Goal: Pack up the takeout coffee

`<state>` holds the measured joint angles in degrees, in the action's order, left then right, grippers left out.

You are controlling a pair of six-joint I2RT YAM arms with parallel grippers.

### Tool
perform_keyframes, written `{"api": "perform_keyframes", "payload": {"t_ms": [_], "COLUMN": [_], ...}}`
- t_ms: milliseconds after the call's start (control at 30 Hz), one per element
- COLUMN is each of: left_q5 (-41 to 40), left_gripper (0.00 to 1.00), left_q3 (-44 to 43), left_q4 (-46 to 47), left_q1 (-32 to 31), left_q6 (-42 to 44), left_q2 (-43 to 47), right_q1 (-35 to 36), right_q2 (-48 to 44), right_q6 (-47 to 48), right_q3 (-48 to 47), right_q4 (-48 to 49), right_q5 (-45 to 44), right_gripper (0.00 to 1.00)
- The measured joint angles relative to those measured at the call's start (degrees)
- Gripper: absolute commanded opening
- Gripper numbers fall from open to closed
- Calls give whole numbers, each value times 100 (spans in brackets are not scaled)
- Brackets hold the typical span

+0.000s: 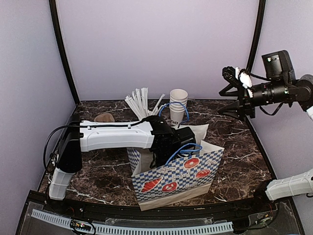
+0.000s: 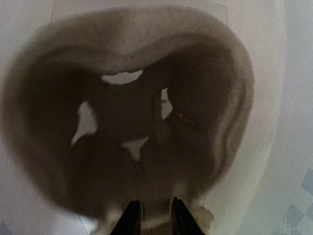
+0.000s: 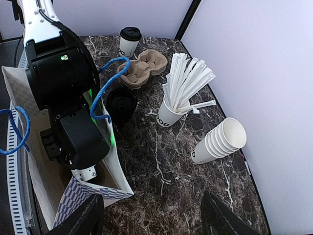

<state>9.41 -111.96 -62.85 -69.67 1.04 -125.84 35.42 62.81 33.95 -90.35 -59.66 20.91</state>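
Left tool (image 2: 154, 204): two dark fingers a narrow gap apart, lower centre of the left wrist view, at the near rim of a blurred brown pulp cup carrier (image 2: 132, 98). Whether they pinch it cannot be told.
Right tool (image 3: 152, 198): fingers spread wide with nothing between them, raised at the upper right of the overhead view.
Blue-and-white checked paper bag (image 1: 176, 181): lower centre, blue cord handles, left arm (image 1: 112, 134) reaching down inside.
Takeout coffee: small white paper cup (image 3: 128, 48) with round black plastic lid (image 3: 130, 33) fitted, upright on the dark marble counter (image 3: 161, 161), top centre of the right wrist view. It is outside the bag, just beside a second pulp carrier (image 3: 144, 68).
Cup of white straws (image 3: 183, 88): centre.
Stack of white cups (image 3: 220, 142): right of centre.
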Motion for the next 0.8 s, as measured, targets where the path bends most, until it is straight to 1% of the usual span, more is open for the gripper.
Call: {"api": "perform_keyframes", "payload": {"t_ms": [133,367,433,600,800], "left_q5": [-70,-234,-256,-313,-302], "left_gripper": [40,50,56,58,59], "left_q3": [0,-94,-173,-352,-461], "left_q4": [4,-111,-140,-146,125], "left_q1": [0,0,0,0,0], "left_q6": [-22,-33,-28,-11,31], "left_q2": [-15,-13,-2,315,1340], "right_q1": [-33,-68,-72,-83,-101], "right_q2": [33,170,203,271,396], "right_q6": [-44,-66,-66,-63,-39], "right_q3": [24,24,24,26,81], "right_q4": [44,94,92,90,87], "right_q5": [0,7,11,136,258], "right_gripper": [69,69,69,69,69]}}
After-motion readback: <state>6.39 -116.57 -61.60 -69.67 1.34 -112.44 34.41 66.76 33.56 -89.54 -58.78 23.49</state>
